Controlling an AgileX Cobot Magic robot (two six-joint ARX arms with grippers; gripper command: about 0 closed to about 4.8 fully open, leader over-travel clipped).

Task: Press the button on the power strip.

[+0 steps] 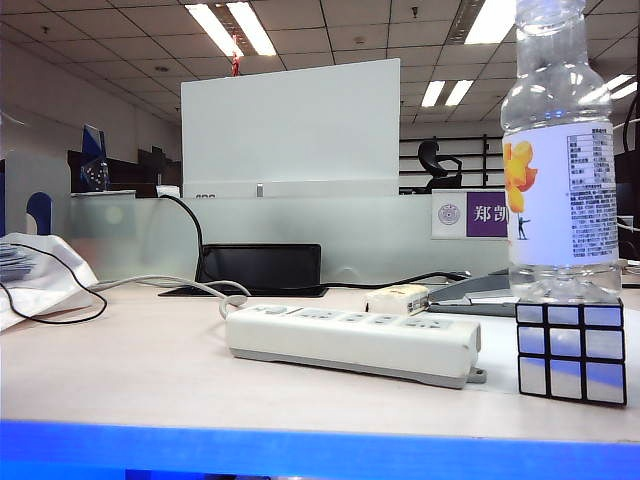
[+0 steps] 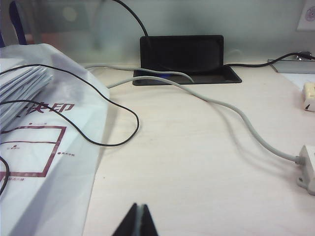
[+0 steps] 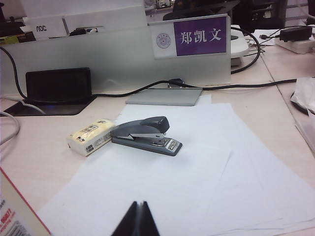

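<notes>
Long white plastic power strip [image 1: 352, 339] lies mid-table; its small pale rounded button [image 1: 277, 311] sits at the cord end, 9 o'clock side. Left claw [image 2: 137, 221] and right claw [image 3: 137, 220] both clenched, neither over it. I'd use left — descend vertically, tip centred on the button.

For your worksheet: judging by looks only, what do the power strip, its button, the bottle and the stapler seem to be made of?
Power strip: matte white plastic on a grey base, with moulded edges.
Button: likely the same pale plastic; too small to be sure.
Bottle: clear glossy plastic with a printed label; the background shows through.
Stapler: grey, probably painted metal or plastic, with a shiny metal strip.
</notes>
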